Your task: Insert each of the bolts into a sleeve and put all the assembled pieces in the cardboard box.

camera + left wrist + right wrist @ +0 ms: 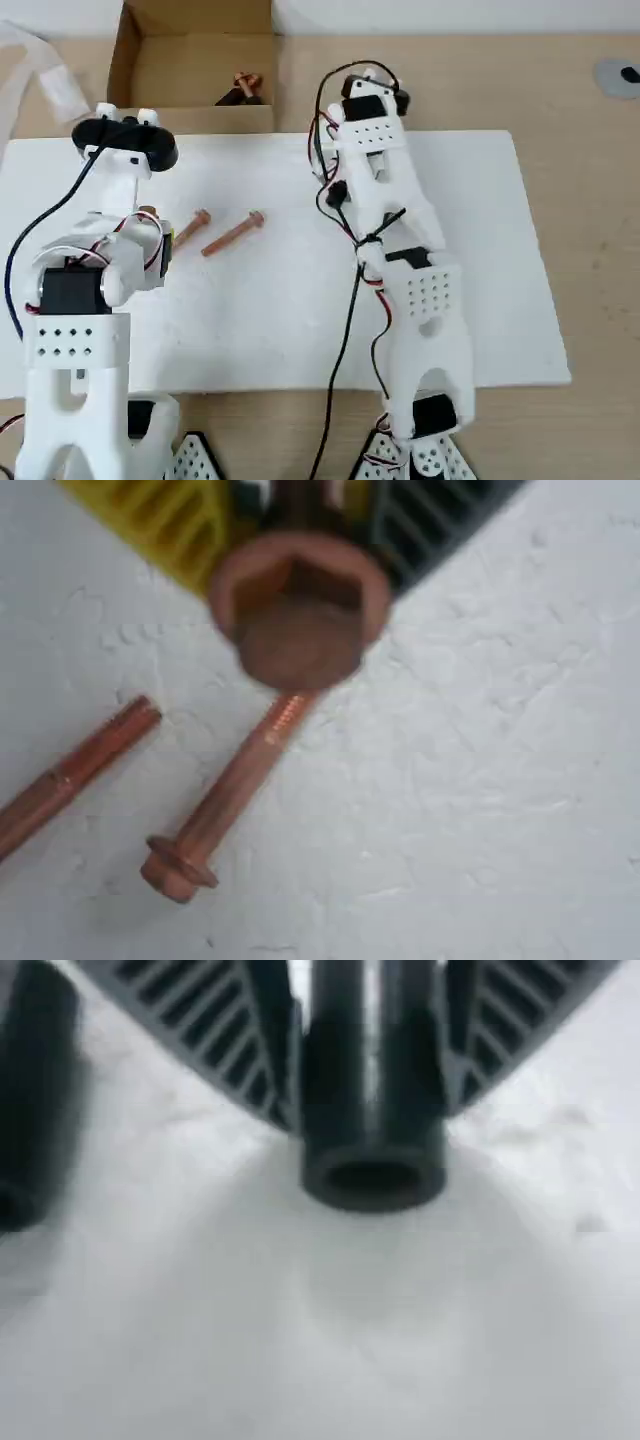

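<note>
The left arm (90,290) stands over the left end of the white sheet (480,250) on the bench (580,150). The left fingers (170,520), one yellow and one black, pinch a bolt (300,605) above the sheet, with its hexagonal head pointing out past their tips. Just right of that arm, a second bolt (190,222) and a third bolt (233,233) lie apart on the sheet, slanted alike. Behind them the box (125,60) holds two assembled pieces (243,88). Farther right, the right arm (400,200) stretches over the sheet. The right fingers (200,1030) pinch a black sleeve (372,1110) close over the sheet, open end outward, and a second sleeve (30,1110) is near it.
</note>
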You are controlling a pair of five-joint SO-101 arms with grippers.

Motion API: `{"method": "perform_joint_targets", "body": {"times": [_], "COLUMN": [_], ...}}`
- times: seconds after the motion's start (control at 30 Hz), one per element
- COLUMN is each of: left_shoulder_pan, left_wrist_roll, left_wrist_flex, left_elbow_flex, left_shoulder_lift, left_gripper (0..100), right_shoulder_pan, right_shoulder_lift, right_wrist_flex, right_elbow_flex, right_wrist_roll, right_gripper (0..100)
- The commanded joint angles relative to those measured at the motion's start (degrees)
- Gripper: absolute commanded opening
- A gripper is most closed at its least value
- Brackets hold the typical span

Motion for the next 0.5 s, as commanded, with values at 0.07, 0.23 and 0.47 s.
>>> {"method": "perform_joint_targets", "body": {"times": [0.07, 0.23, 0.47], "left_shoulder_pan": [-0.26, -0.26, -0.26], "left_wrist_roll": [6.42, 11.52, 11.52], "left_wrist_flex": [-1.41, -3.78, -7.30], "left_elbow_flex": [-7.56, -9.05, -4.48], "left_shoulder_lift": [-7.08, -14.99, -25.27], "left_gripper": [1, 1, 1], "right_shoulder_pan": [-3.30, -6.99, -14.73], "right_shoulder_lift": [-3.03, -10.51, -24.92], "right_wrist_flex": [12.66, 12.48, 12.57], "right_elbow_flex": [-24.22, -33.98, -27.91], "right_wrist_roll": [8.53, 18.73, 22.86], "right_gripper": [0.9, 0.9, 0.9]}}
